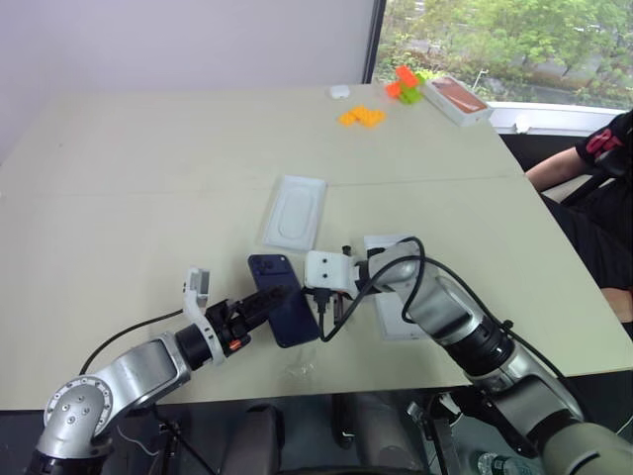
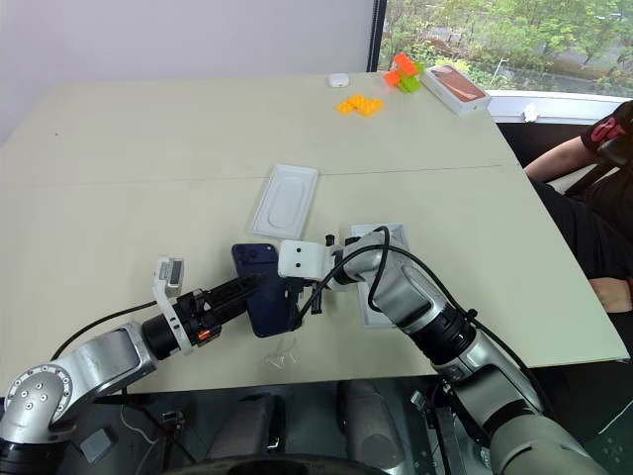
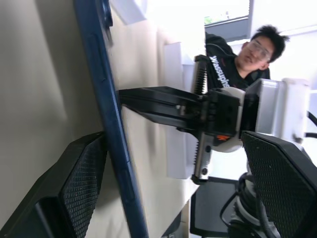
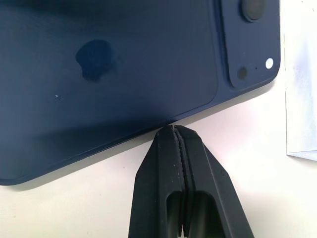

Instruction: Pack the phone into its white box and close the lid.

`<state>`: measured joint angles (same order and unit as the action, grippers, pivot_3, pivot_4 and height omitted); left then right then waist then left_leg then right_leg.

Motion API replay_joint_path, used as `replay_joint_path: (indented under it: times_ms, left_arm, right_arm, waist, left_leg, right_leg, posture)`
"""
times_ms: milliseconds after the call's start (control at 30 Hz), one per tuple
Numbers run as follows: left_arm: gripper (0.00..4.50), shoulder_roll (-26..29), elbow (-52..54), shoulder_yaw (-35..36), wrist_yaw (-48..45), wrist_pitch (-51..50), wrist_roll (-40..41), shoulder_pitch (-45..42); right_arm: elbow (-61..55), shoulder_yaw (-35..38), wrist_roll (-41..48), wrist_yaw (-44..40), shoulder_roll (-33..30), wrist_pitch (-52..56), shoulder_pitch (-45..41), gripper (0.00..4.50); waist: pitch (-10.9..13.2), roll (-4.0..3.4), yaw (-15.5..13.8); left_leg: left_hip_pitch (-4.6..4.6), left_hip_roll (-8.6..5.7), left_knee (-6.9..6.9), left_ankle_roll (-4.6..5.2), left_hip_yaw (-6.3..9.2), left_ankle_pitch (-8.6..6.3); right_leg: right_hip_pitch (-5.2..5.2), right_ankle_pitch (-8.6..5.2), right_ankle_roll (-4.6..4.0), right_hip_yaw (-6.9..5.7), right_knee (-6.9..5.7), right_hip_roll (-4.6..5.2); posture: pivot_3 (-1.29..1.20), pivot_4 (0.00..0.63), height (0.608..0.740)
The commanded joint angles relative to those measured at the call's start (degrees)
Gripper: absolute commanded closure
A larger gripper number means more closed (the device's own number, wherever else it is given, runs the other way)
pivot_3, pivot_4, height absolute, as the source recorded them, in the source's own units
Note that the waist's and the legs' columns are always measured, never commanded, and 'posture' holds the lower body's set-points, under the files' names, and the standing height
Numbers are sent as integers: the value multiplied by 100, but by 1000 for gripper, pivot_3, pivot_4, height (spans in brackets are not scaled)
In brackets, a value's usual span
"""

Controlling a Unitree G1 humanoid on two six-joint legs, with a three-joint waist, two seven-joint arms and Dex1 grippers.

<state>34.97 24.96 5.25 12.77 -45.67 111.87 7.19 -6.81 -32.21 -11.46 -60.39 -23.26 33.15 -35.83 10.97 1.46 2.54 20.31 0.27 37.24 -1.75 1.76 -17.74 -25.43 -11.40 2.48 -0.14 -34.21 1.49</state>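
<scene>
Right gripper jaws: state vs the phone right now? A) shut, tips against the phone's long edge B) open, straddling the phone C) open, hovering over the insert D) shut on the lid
A: the right gripper has its jaws pressed together with no gap, their tips meeting the long edge of the phone, which lies back up on the table.

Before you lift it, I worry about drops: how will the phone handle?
The phone looks stiff and thin, lying flat, so hard to get under. Its glossy back probably slips. The right tool, shut, touches its edge and may just push it.
</scene>
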Motion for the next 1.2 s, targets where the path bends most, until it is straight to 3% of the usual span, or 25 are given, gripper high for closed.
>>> replay_joint_path:
  times_ms: [33,433,600,967,1067,1167,1200]
  left_arm:
    - [0,80,20,51,62,24,113,21]
    - [0,16,-121,-87,146,-20,113,-86]
    - [2187,1,-129,-127,183,-6,100,-143]
    - [2187,17,-170,-136,216,2,112,-177]
    - [3047,0,-161,-146,200,2,113,-187]
    - [4441,-11,-158,-151,187,3,111,-216]
    - [4441,-12,-160,-150,183,3,111,-223]
  right_arm:
    - [147,-294,38,-36,85,9,146,4454]
    - [136,-286,34,-5,98,2,161,4454]
    - [129,-282,32,10,96,5,172,4500]
    - [154,-280,28,39,118,-14,169,4500]
    - [149,-276,26,46,122,-13,171,4500]
    - [153,-275,23,58,129,-5,168,4500]
    - [156,-276,23,61,131,-4,167,4500]
  waist:
    - [0,0,0]
    - [0,0,-2]
    - [0,1,-5]
    - [0,1,-3]
    - [0,1,-3]
    - [-1,0,-16]
    - [-1,1,-17]
  left_leg:
    - [0,0,0,0,-1,0]
    - [0,-3,0,0,-1,0]
    - [-1,-6,0,0,-1,0]
    - [-2,-8,1,-2,-2,2]
    - [-2,-9,1,-2,-2,2]
    - [-3,-11,2,-2,-2,2]
    - [-3,-13,3,-3,0,3]
  right_leg:
    - [0,0,0,0,0,0]
    - [0,2,-3,0,-1,-1]
    - [1,3,-5,0,-1,-1]
    - [1,7,-11,1,-3,-1]
    - [1,7,-11,1,-3,-1]
    - [2,10,-15,1,-5,0]
    - [2,9,-14,1,-6,1]
  posture:
    - [0,150,740]
    - [0,150,740]
    - [0,150,740]
    - [0,150,740]
    - [0,150,740]
    - [0,150,740]
    - [0,150,740]
